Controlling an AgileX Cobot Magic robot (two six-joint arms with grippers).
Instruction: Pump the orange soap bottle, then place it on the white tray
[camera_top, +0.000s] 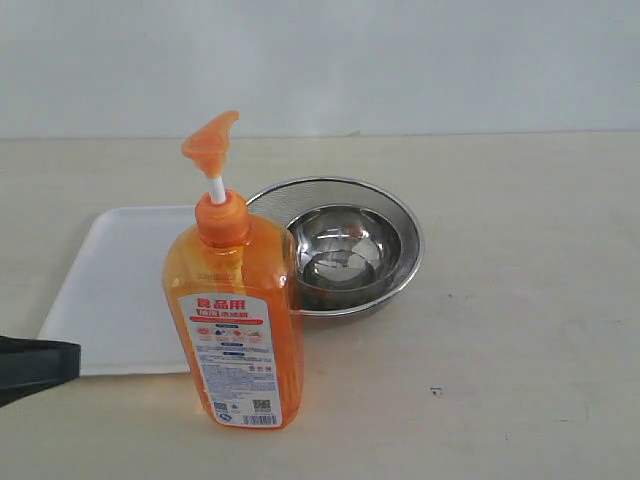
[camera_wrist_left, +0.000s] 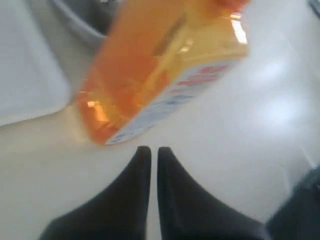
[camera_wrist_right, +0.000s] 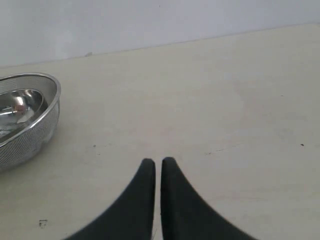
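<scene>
bottle, white label headed 食品用 in orange, smaller print below too small to read, barcode and QR code at label foot

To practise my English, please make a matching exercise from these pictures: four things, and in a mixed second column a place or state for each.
1 orange soap bottle
2 white tray
3 steel bowl
4 left gripper

A inside the mesh strainer
B shut, holding nothing
C upright on the table
D flat, partly behind the bottle

Pairs: 1-C, 2-D, 3-A, 4-B
</scene>
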